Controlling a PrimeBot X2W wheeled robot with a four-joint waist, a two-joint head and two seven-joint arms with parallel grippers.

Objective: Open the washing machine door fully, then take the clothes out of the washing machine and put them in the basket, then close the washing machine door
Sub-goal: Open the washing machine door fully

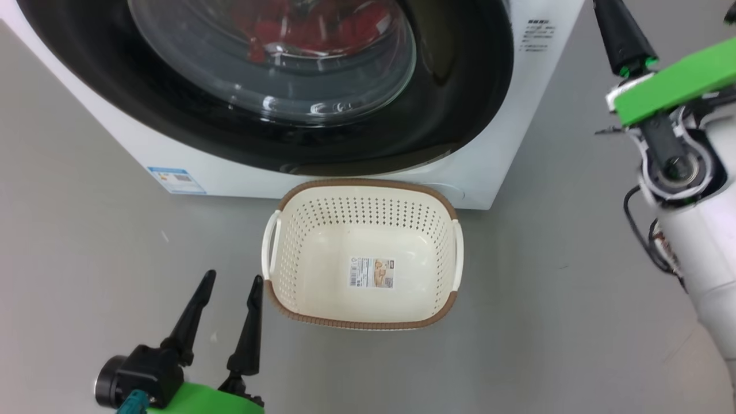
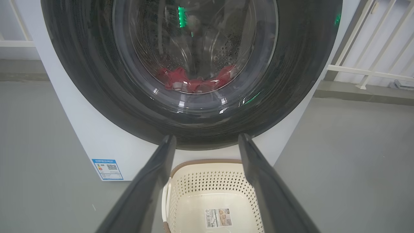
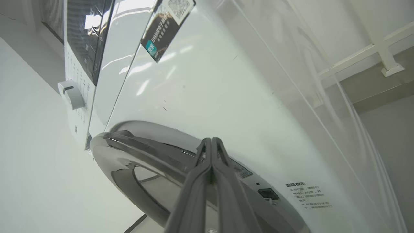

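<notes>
Door ajar (image 3: 129, 149), its rim edge just ahead of the right gripper (image 3: 212, 142), fingers pressed together; the left gripper (image 1: 233, 280), fingers apart and empty, sits farther off beside the basket (image 1: 362, 183).

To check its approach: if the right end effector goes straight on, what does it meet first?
Probably the washing machine door, at its rim's outer edge beside the white washing machine front; depth is unclear.

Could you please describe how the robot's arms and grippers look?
Both grippers carry two long, tapering dark fingers: the left gripper on a black base with bright green housing, the right gripper on a green bracket. The right forearm is glossy white, with thin black cables beside it.
</notes>
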